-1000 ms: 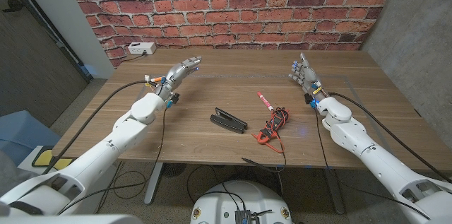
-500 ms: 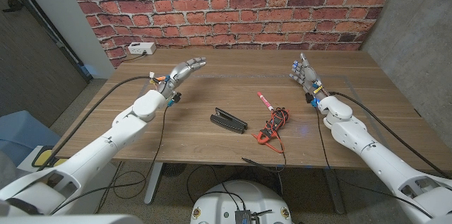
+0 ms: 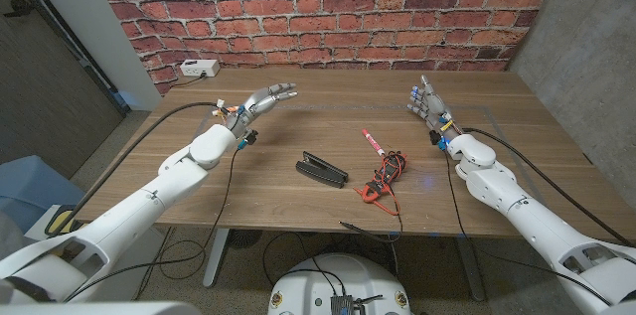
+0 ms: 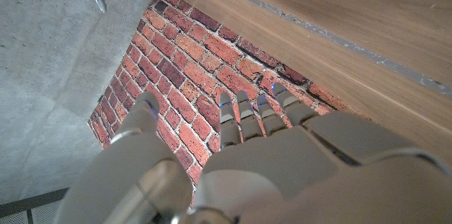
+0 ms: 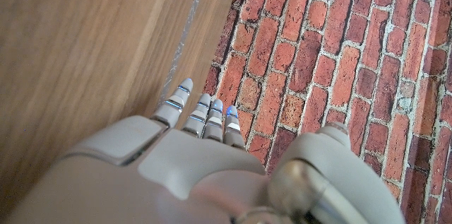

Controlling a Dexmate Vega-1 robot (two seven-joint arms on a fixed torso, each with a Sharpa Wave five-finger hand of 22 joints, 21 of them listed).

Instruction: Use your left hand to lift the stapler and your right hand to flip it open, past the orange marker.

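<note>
A black stapler [image 3: 321, 170] lies closed on the wooden table [image 3: 298, 136], near its middle front. An orange marker [image 3: 372, 141] lies just to its right, further back. My left hand [image 3: 261, 100] hovers open over the table's back left, fingers stretched toward the brick wall, well apart from the stapler. From the left wrist view, the left hand [image 4: 240, 160] holds nothing. My right hand [image 3: 426, 103] stands open at the back right, fingers up and empty. Seen from its own wrist, the right hand [image 5: 191, 160] points at the wall.
A red and black bundle of cables [image 3: 388, 173] lies right of the stapler, beside the marker. A thin dark tool [image 3: 360, 226] sits at the table's front edge. A white box [image 3: 199, 70] rests at the back left corner. The brick wall [image 3: 328, 7] stands behind.
My left hand has swung to the right and a little farther back. The right hand, stapler and marker have stayed put.
</note>
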